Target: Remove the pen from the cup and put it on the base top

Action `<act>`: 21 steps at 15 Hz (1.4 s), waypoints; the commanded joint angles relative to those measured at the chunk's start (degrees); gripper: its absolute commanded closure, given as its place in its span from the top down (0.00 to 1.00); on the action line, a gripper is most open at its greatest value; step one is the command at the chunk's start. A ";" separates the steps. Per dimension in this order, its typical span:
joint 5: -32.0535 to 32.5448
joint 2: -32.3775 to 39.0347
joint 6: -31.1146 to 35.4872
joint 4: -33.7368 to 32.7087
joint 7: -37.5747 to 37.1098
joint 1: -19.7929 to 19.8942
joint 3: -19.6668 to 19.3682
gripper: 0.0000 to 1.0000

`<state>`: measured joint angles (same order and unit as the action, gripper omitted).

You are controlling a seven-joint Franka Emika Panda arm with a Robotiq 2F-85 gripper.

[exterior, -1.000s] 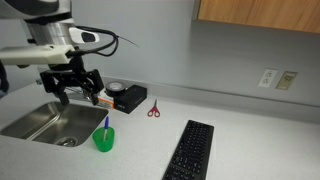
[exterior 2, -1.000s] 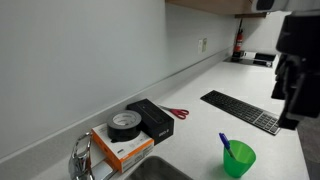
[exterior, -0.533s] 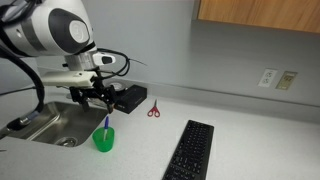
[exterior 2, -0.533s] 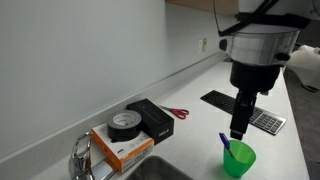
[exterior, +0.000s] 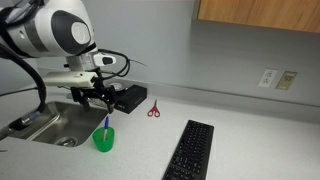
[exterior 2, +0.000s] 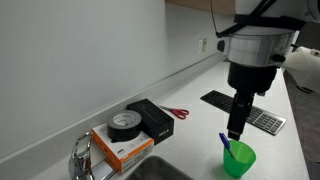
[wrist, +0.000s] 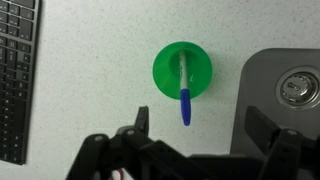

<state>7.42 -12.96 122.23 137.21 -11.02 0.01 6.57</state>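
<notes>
One light, stiff pen (wrist: 185, 100) leans in the cup (wrist: 161, 72); I would grip its blue end over the rim. The pincer (wrist: 199, 121) hangs above it, jaws apart.

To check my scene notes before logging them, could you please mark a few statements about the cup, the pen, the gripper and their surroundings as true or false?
1. The thin blue stick pen stands in the small bright green plastic cup. True.
2. The gripper is shut on the pen. False: the wrist view shows its fingers spread wide above the cup, holding nothing.
3. The red-handled scissors lie on the light grey countertop. True.
4. The black keyboard lies in the steel sink basin. False: it lies on the countertop, on the far side of the cup from the sink.
</notes>
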 commanded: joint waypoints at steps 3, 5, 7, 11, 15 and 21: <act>3.89 2.51 6.12 2.24 -5.37 0.05 0.08 1.00; 6.22 3.63 7.83 2.76 -7.74 0.19 0.18 1.00; 8.20 4.20 8.55 3.29 -9.51 0.19 0.08 1.00; 9.44 5.42 8.91 3.36 -11.12 -0.11 -0.29 0.74; 9.31 5.61 9.25 3.29 -10.94 -0.17 -0.57 0.55; 8.80 7.03 13.82 2.63 -9.56 -0.10 -1.07 0.07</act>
<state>14.98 -7.13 132.45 140.05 -20.38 0.01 6.22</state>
